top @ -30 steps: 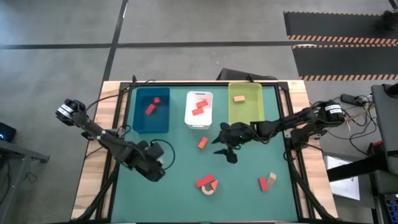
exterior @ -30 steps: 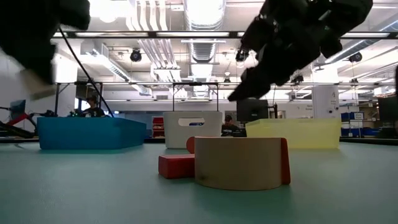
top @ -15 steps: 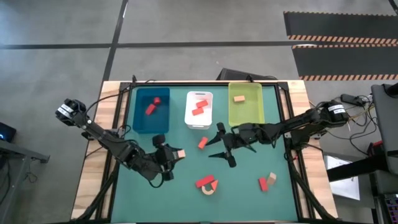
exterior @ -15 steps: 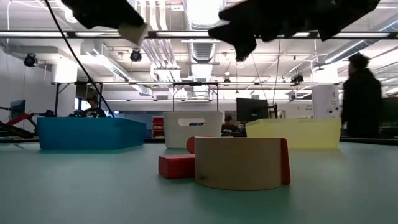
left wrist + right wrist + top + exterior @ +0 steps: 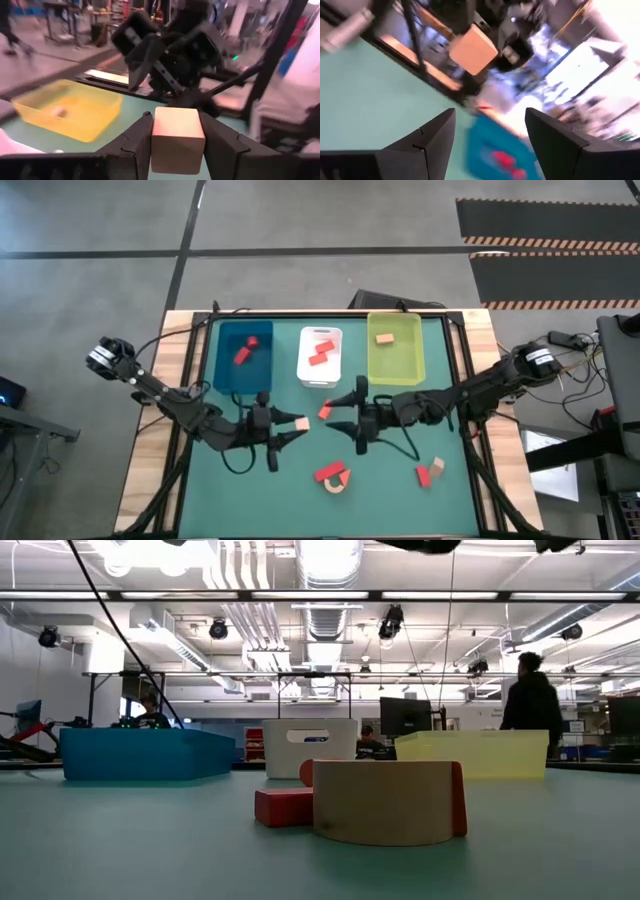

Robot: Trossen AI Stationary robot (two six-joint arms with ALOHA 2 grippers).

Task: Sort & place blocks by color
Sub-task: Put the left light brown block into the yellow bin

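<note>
My left end effector has swung mid-worktop clamping a plain tan wooden cube, now facing my partly open, empty right end effector; looks like a handover toward the yellow-green tray.

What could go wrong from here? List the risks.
1. The left gripper holds a tan block and faces the open right gripper high above the table; the arms could collide.
2. Only the sides of the tan block are pinched, so it might slip before reaching the yellow tray.
</note>
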